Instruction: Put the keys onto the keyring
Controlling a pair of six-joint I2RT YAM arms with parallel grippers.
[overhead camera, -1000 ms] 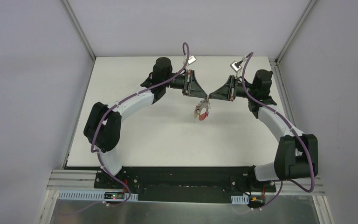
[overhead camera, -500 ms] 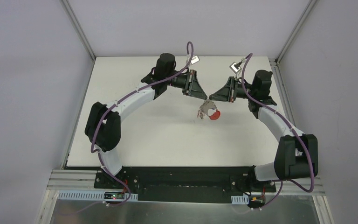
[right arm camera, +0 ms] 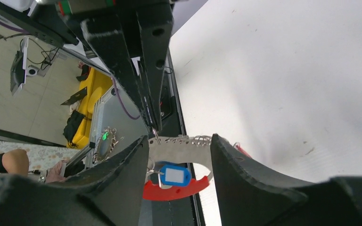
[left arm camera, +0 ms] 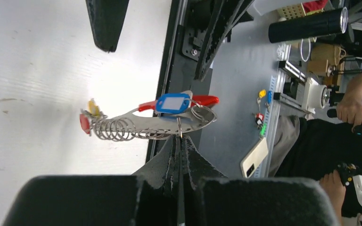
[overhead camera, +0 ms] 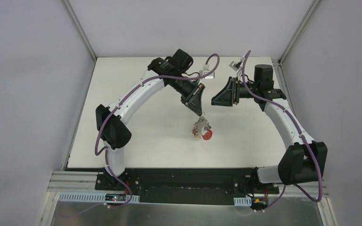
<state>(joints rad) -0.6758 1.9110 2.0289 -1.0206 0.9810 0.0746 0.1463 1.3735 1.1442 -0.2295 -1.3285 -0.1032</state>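
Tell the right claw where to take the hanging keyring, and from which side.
Grip the keyring by its flat grey band, pinching the two broad faces. Come in from the right arm's side, away from the left claw, which is shut on a small wire ring at the band's edge. The band looks rigid, while the blue tag and keys dangle and would likely slip.

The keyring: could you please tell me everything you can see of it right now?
The keyring is a curved grey metal clip with a red arc section. A blue tag with a white label and a row of small wire rings hang on it. A red key head and a yellow key head show at one end. It hangs above the table, held by a small wire ring at its grey edge in the shut left end effector. The open right end effector does not touch it.
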